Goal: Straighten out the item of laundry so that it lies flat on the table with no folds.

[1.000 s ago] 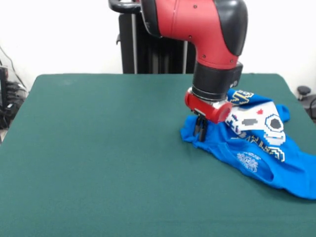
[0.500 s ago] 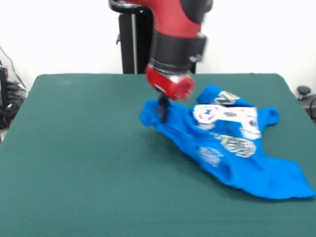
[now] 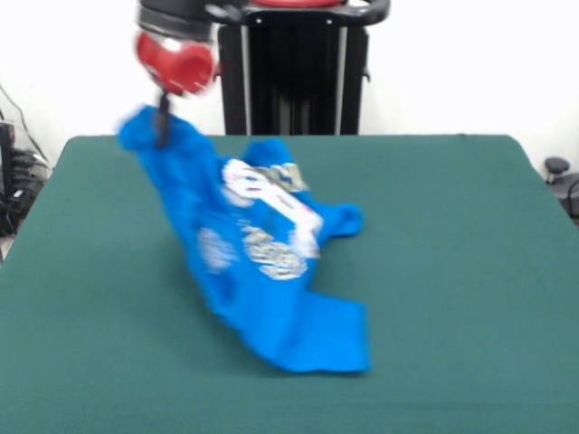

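The bright blue T-shirt (image 3: 262, 262) with its white print is lifted by one edge and hangs stretched from the upper left down to the dark green table (image 3: 452, 235). Its lower part trails on the cloth near the middle front. My gripper (image 3: 163, 127) is raised at the far left, above the table's far edge, and is shut on the shirt's top corner. The shirt is bunched and folded, with the print partly creased.
The robot's black pedestal (image 3: 289, 81) stands behind the table's far edge. Cables and equipment (image 3: 14, 172) lie off the table's left side. A dark object (image 3: 556, 167) sits off the right edge.
My gripper has swung left and up, dragging the shirt from the table's right side toward the middle and lifting its held edge off the cloth.
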Tool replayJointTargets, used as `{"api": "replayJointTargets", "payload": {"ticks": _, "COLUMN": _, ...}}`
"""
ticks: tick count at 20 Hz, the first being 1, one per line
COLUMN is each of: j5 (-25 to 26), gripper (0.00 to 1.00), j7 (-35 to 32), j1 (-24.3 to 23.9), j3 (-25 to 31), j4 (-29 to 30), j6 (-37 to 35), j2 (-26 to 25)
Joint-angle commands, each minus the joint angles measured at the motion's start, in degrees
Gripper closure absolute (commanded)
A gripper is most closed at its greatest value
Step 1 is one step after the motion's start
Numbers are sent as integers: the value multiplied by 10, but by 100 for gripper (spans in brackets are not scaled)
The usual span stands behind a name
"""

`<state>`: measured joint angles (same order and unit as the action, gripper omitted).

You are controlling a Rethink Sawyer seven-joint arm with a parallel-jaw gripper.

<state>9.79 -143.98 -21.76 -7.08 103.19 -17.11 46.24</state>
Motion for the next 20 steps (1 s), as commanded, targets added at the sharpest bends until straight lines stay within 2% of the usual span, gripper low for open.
{"api": "replayJointTargets", "payload": {"ticks": 1, "j5": 86, "gripper": 100, "j7": 150, "j1": -58, "j3": 100, "j4": 51, "j6": -24, "j2": 27}}
{"api": "replayJointTargets", "payload": {"ticks": 7, "j5": 133, "gripper": 100, "j7": 117, "j1": -96, "j3": 144, "j4": 39, "j6": 17, "j2": -11}}
{"api": "replayJointTargets", "payload": {"ticks": 13, "j5": 161, "gripper": 100, "j7": 95, "j1": -128, "j3": 192, "j4": 40, "j6": 28, "j2": -24}}
{"api": "replayJointTargets", "payload": {"ticks": 20, "j5": 185, "gripper": 100, "j7": 54, "j1": -113, "j3": 185, "j4": 27, "j6": 36, "j2": -45}}
